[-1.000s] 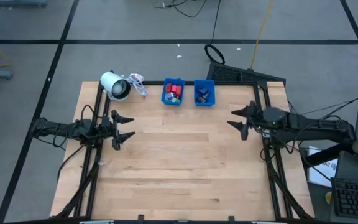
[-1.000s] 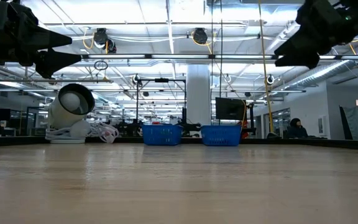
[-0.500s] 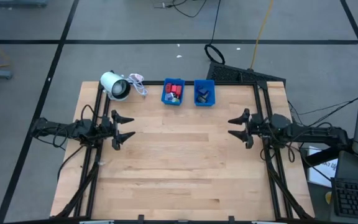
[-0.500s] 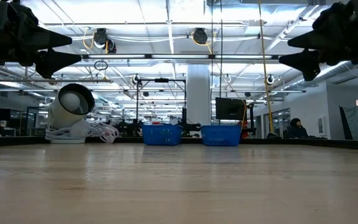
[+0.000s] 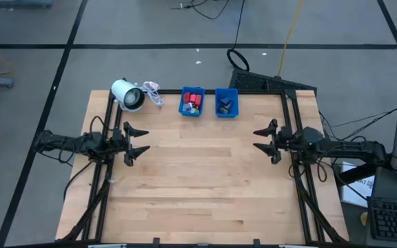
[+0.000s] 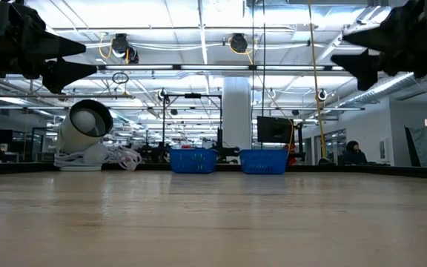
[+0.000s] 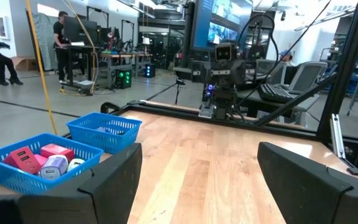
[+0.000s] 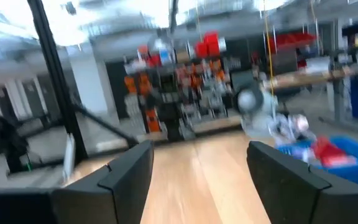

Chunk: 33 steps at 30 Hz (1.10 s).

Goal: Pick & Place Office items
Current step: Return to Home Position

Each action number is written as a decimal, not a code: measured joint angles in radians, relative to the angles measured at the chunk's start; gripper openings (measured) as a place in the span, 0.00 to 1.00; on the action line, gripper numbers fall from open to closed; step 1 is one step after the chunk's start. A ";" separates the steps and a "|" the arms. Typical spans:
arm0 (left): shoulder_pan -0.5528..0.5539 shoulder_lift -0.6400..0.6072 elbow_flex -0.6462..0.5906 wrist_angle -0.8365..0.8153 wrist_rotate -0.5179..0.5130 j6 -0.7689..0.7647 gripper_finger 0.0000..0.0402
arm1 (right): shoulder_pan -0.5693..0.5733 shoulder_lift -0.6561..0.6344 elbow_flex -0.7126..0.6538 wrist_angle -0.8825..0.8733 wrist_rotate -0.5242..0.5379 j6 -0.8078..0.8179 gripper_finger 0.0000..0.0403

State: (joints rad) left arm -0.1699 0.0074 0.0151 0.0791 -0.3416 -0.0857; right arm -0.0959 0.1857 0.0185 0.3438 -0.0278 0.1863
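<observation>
The office items (image 5: 193, 100) lie in two blue bins at the far edge of the bench (image 5: 198, 186). Red, blue and pale pieces fill the left bin (image 5: 183, 107), and a few dark pieces sit in the right bin (image 5: 234, 111), just beside it. The left wrist view shows the red and pale pieces heaped together. What lies in the farther bin cannot be made out there. A white lamp (image 5: 127, 94) with a tangle of cord lies to the left of the bins, apart from them. No loose piece shows on the open boards.

The left claw (image 5: 143, 140) hangs over the bench's left edge, its fingers spread wide and holding nothing. The right claw (image 5: 257, 139) faces it from the right edge, also spread and empty. Both are well apart from the bins and raised above the surface.

By the look of it the sorting is done and the step in hand is parking the arms. The next move calls only for settling each arm into its rest pose at its own side, with no reach toward the bins.
</observation>
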 joint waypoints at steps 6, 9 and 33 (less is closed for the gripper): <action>0.000 0.000 0.000 0.000 0.000 0.000 0.81 | 0.000 0.001 -0.001 -0.131 0.006 -0.042 0.62; 0.000 0.000 0.000 0.000 0.000 0.000 0.81 | 0.000 0.000 -0.002 -0.157 0.034 -0.050 0.61; 0.000 0.000 0.000 0.000 0.000 0.000 0.81 | 0.000 0.001 -0.003 -0.244 0.057 -0.101 0.62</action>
State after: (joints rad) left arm -0.1697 0.0074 0.0151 0.0788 -0.3416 -0.0860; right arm -0.0959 0.1864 0.0151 0.0994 0.0292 0.0849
